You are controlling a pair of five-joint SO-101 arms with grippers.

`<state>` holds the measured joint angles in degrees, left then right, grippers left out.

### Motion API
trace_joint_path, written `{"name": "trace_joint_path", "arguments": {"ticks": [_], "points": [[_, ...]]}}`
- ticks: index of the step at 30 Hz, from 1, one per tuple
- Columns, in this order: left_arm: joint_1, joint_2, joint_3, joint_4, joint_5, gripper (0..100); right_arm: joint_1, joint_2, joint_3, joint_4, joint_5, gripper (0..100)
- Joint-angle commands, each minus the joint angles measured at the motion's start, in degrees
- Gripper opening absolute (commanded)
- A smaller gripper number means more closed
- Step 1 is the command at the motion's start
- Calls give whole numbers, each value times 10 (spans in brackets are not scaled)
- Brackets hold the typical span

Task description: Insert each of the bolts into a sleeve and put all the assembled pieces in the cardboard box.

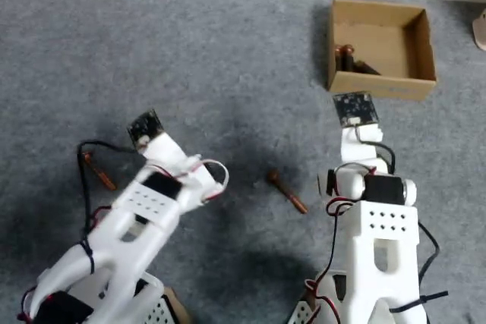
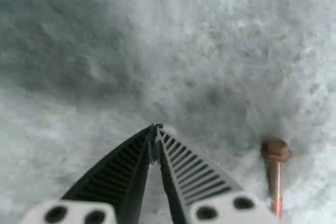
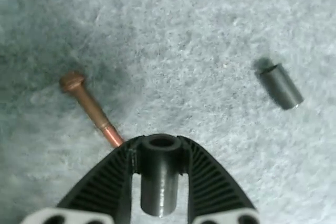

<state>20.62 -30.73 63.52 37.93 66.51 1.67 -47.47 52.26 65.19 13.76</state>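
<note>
A copper bolt [image 1: 287, 191] lies on the grey carpet between the two arms. It shows again as the bolt [image 3: 89, 108] just off the tip of my right gripper [image 3: 160, 142]. That gripper is shut on a dark sleeve [image 3: 159, 177], held upright with its bore showing. A second loose sleeve [image 3: 282, 86] lies on the carpet a little farther off. Another bolt [image 1: 97, 171] lies left of the left arm, and the bolt [image 2: 274, 174] between the arms is beside my left gripper [image 2: 155, 129], which is shut and holds nothing. The cardboard box [image 1: 410, 81] stands at the back right with assembled pieces [image 1: 349, 58] inside.
Grey carpet [image 1: 228, 73] covers the whole table. The left arm [image 1: 144, 210] comes in from the lower left and the right arm [image 1: 376, 218] from the lower right. A black cable [image 1: 85, 187] loops beside the left arm, near the left bolt.
</note>
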Motion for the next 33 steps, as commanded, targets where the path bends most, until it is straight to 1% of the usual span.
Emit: {"name": "trace_joint_path", "arguments": {"ticks": [1, 3, 5, 7, 11, 15, 17, 20, 23, 27, 29, 33], "points": [[29, -15, -5, -63, 120, 8, 3, -21, -23, -24, -57, 5], [35, -15, -29, -55, 151, 22, 3, -45, 16, -60, -76, 5], [39, -13, -64, -25, 170, 53, 3, -83, 59, -99, -82, 5], [42, 7, -105, 12, 188, 59, 6, -125, 99, -124, -85, 5], [44, 120, -196, 58, 244, 62, 17, -218, 143, -129, -88, 5], [69, 237, -271, 82, 295, 63, 56, -291, 154, -129, -122, 5], [88, 257, -291, 83, 329, 66, 73, -308, 162, -130, -127, 5], [116, 255, -298, 82, 365, 130, 93, -317, 166, -131, -137, 5], [138, 244, -298, 78, 365, 190, 110, -319, 163, -131, -142, 5], [144, 237, -300, 62, 364, 197, 114, -319, 164, -131, -142, 5], [145, 237, -305, 61, 351, 198, 115, -319, 164, -131, -142, 5], [171, 245, -305, 58, 333, 196, 116, -319, 164, -131, -142, 5]]}}
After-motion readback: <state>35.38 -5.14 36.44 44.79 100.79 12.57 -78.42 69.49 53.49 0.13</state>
